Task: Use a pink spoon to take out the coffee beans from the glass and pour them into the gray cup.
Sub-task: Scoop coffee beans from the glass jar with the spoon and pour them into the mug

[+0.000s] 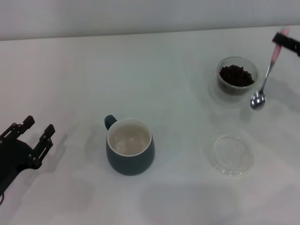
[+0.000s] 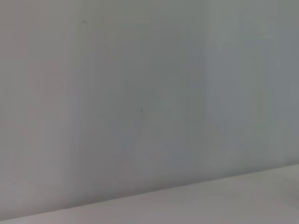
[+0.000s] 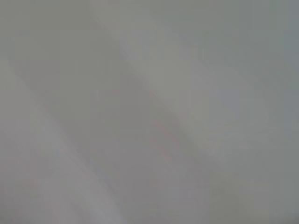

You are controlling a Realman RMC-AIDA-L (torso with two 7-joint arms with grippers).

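1. While the right gripper [image 1: 284, 41] pinches the pink spoon [image 1: 265, 79] by its handle, the bowl hangs just right of the glass [image 1: 237, 76] of coffee beans [image 1: 236, 75].
2. Left gripper [image 1: 33, 133] rests spread, far from the gray cup [image 1: 130, 146].

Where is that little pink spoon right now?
In the head view, the pink spoon hangs at the far right, held by the right gripper, its bowl just right of the glass of coffee beans.
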